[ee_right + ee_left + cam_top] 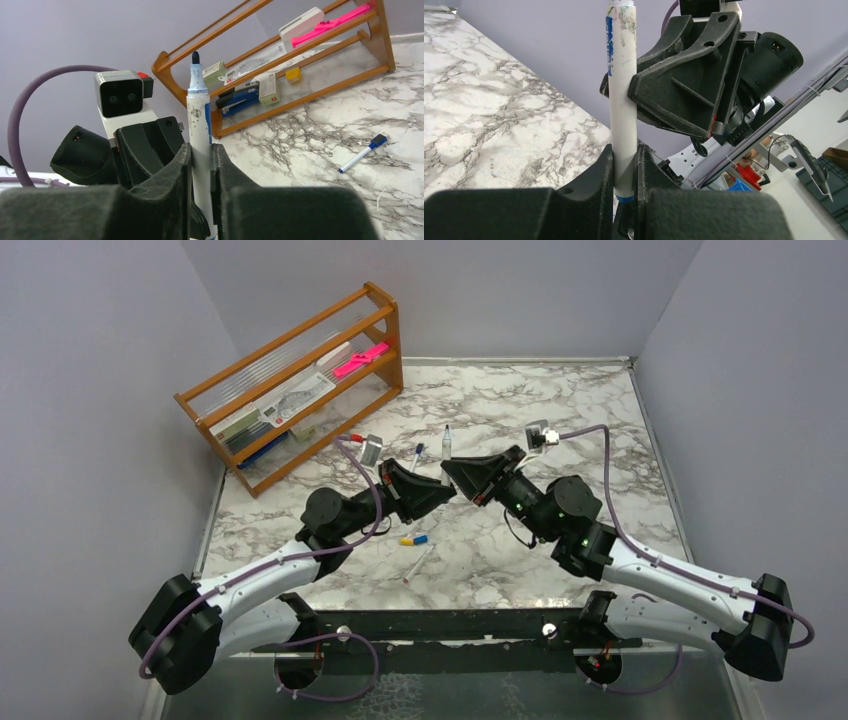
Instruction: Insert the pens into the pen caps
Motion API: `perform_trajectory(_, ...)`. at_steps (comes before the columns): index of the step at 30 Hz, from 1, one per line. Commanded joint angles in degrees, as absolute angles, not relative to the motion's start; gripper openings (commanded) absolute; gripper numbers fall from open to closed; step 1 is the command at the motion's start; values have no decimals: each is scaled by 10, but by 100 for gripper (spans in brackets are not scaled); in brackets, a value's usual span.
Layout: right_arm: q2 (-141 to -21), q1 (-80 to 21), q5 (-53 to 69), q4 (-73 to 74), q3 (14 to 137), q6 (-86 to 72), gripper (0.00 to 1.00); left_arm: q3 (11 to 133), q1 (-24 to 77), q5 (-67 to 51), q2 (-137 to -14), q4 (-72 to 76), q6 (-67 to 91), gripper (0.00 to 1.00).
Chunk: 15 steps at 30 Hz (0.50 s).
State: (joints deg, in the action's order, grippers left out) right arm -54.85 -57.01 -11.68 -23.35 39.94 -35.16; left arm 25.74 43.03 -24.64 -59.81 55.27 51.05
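Nearest the right wrist lens, the pen (199,125) stands clamped in the right gripper (200,155). The left gripper (624,160) pinches the same barrel, so both are closed on it, raised above the marble table (520,400) near its middle. I judge this a handover: one clamp should loosen only while the other holds firm, leaving the nib end bare for the caps (413,539) lying below. The long axis runs upright, nib pointing up.
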Motion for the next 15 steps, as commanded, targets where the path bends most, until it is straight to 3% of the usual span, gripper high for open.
perform_trajectory(1, -550, -570, -99, -205, 441, -303, 25, 277, 434, -279, -588, 560, 465, 0)
perform_trajectory(4, -558, -570, -109, -172, 472, -257, 37, 284, 434, -308, -595, 537, 436, 0)
perform_trajectory(8, -572, -570, -123, -143, 509, -218, 36, 292, 434, -350, -600, 527, 422, 0)
perform_trajectory(12, -584, -570, -108, -138, 520, -216, 3, 292, 434, -347, -588, 518, 415, 0)
perform_trajectory(15, -586, -570, -88, -139, 514, -228, 2, 295, 435, -340, -578, 511, 409, 0)
